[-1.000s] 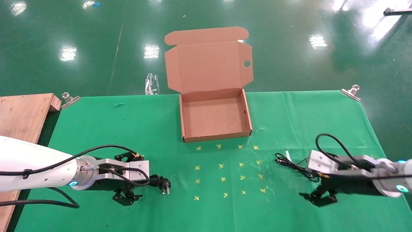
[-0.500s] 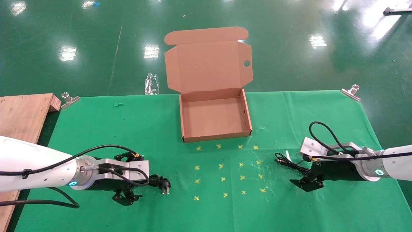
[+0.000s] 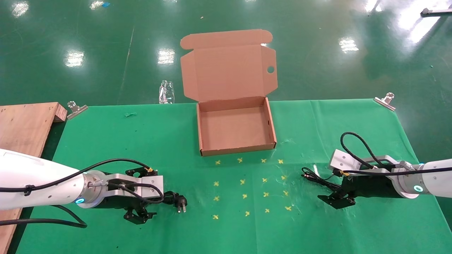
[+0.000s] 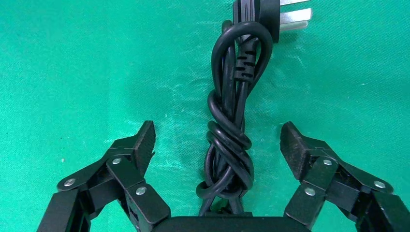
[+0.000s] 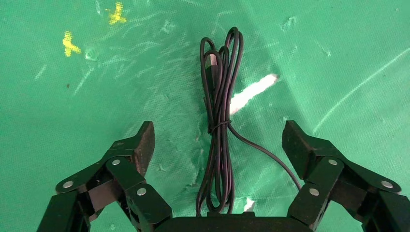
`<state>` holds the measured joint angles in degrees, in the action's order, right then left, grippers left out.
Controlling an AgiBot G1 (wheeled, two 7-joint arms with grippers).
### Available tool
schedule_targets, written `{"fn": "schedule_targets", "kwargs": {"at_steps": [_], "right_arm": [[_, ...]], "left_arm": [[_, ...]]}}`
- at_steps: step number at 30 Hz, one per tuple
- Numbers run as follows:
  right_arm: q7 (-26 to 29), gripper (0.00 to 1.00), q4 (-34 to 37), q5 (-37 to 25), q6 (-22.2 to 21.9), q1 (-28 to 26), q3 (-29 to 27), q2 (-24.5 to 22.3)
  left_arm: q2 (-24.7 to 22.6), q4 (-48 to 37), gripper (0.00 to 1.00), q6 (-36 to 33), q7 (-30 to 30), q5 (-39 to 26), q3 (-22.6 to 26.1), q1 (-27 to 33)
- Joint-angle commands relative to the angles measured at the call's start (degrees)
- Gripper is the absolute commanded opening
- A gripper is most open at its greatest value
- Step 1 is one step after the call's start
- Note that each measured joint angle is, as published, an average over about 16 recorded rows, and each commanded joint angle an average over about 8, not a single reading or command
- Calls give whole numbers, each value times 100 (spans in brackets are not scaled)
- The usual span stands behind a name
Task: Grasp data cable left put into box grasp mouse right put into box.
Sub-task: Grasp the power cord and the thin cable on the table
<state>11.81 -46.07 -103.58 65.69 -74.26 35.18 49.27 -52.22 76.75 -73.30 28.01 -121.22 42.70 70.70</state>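
Head view is showing the box (image 3: 236, 128) sitting open and empty at the far middle of the green table (image 3: 106, 141), so I am judging that neither item has been packed and both grasps are yet to be made. The left gripper (image 4: 217, 140) is hanging low over the near left of the table with its jaws spread wide, straddling the data cable (image 4: 229, 140) without touching it. That cable is lying flat, a thick black cord knotted around itself, its chunky plug (image 3: 180, 203) pointing toward the table's middle with metal prongs showing. The right gripper (image 5: 217, 140) is hovering at the near right, jaws likewise apart, over a thin black cord (image 5: 220, 121) tied in a slim bundle. The mouse itself is probably lying hidden beneath the gripper's body, since no view is showing it.
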Motion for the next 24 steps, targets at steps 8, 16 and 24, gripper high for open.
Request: {"fn": "schedule_targets", "kwargs": {"at_steps": [8,16,24], "right_arm": [[19,0,-63,20,16,20,-9,-28],[25,0,-88,27,21,27,-12,-39],[28,0,-100,30,24,30,-16,-44]], "left_arm": [[0,0,0,0,0,1,0,0],[0,0,0,0,0,5,-1,0],[0,1,0,-1,0,12,-1,0]]}}
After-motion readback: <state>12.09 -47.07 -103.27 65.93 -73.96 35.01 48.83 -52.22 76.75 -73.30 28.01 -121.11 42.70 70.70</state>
